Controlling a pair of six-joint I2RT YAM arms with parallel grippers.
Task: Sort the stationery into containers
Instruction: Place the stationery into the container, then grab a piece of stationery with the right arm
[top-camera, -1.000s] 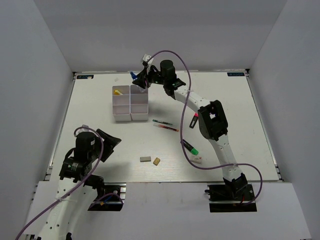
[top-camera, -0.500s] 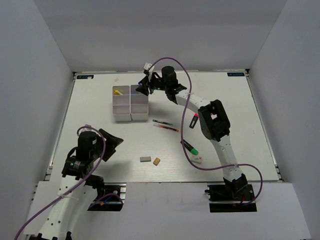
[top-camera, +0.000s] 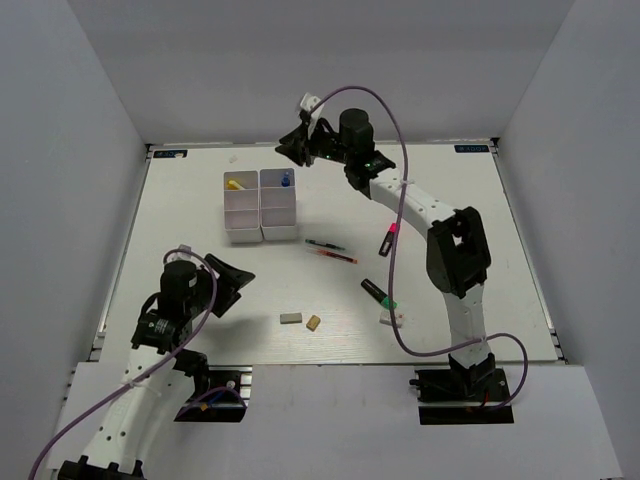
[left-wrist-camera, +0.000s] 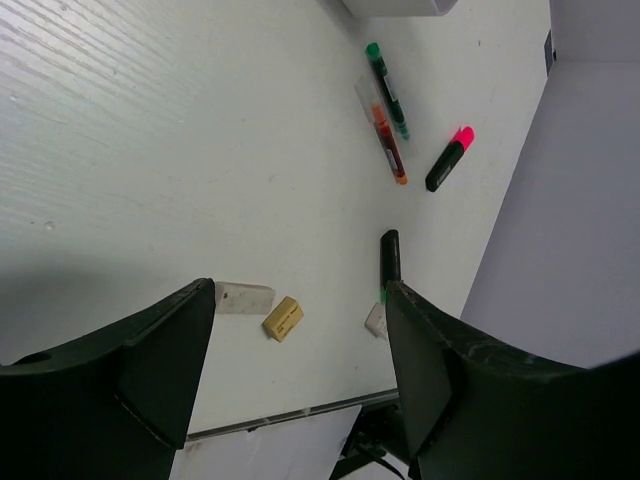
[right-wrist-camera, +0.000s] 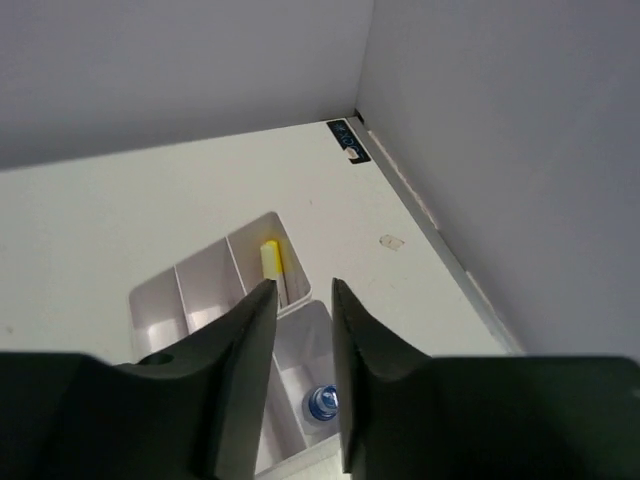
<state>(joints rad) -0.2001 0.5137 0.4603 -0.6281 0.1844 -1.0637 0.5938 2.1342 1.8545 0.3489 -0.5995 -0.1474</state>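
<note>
The right gripper (top-camera: 291, 147) is lifting up and back from the organiser (top-camera: 246, 233), jaws empty. The blue-capped glue bottle (top-camera: 286, 181) is now sitting in its far right compartment. The left gripper (top-camera: 235, 283) is edging rightward.

The tabletop (top-camera: 200, 290) is white with a faint wood grain. The organiser (top-camera: 245, 226) is plain white; the marker (top-camera: 236, 184) in it shows a yellow tip, the glue bottle (top-camera: 286, 181) a blue cap. There is a green pen (top-camera: 324, 244) and a red-orange pen (top-camera: 335, 257). The pink-capped highlighter (top-camera: 387, 240) and the green-capped highlighter (top-camera: 378, 293) have black bodies. The grey eraser (top-camera: 291, 319), tan eraser (top-camera: 314, 322) and white eraser (top-camera: 393, 319) are unpatterned.
</note>
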